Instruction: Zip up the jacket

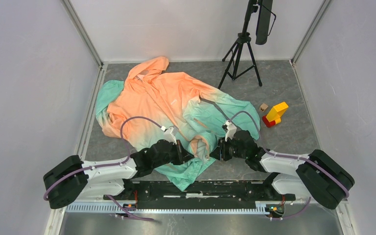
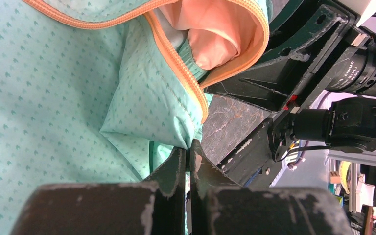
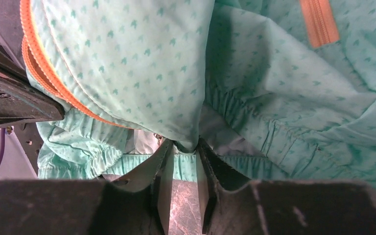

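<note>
On the grey marbled counter (image 1: pixel 284 83) a black tripod (image 1: pixel 240 58) stands near the far edge, toward the right corner, and a long black device (image 1: pixel 263 19) is on its pole. Near the right edge lies a yellow block (image 1: pixel 277 111) touching a red block (image 1: pixel 268 122), with a small wooden cube (image 1: pixel 263 106) just beside them.

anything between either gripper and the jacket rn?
Nothing visible. The left gripper is shut on a teal hem corner of the jacket, beside its orange zipper. The right gripper pinches a teal fold. The toy blocks and tripod stand off to the right, clear of both.
</note>
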